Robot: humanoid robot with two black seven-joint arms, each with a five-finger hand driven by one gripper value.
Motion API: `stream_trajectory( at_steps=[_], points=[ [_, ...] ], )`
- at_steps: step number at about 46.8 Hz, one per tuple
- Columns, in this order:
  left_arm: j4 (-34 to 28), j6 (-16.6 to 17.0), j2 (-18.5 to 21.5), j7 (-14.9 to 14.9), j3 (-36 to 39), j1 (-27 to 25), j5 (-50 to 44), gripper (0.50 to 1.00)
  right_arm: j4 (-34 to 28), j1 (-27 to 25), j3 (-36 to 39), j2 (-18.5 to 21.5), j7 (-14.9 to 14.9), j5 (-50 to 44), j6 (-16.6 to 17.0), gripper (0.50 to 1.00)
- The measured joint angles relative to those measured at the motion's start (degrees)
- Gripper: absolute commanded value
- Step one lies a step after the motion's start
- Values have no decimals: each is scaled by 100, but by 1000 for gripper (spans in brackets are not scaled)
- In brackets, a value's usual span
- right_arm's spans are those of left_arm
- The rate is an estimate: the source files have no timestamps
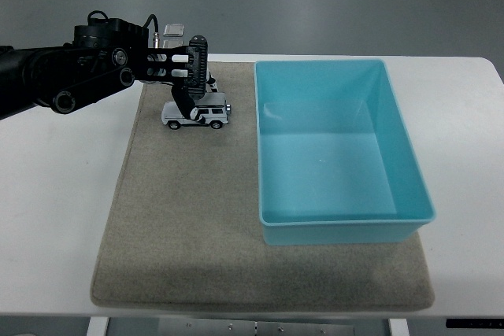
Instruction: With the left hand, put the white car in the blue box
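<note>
Grey mat (189, 218) (no readable writing) — left hand (186, 76) fingers clasp white car (196, 114) beside blue box (339, 155).

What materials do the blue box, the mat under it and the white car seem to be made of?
Blue box: probably moulded plastic, since its walls are smooth, even in colour and faintly glossy. Mat: looks like felt or short-pile fabric, beige, matte and fuzzy. White car: glossy body, plastic or painted metal; I cannot tell which.
</note>
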Motion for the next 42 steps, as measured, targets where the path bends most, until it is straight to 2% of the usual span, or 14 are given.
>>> stream_trajectory(
  at_steps=[27,42],
  points=[
    [21,78,42,-6,-71,-130,-66,500,0,0,1,0,0,0,0,936],
    [43,119,95,-18,-370,-455,-64,500,0,0,0,0,0,0,0,936]
  ],
)
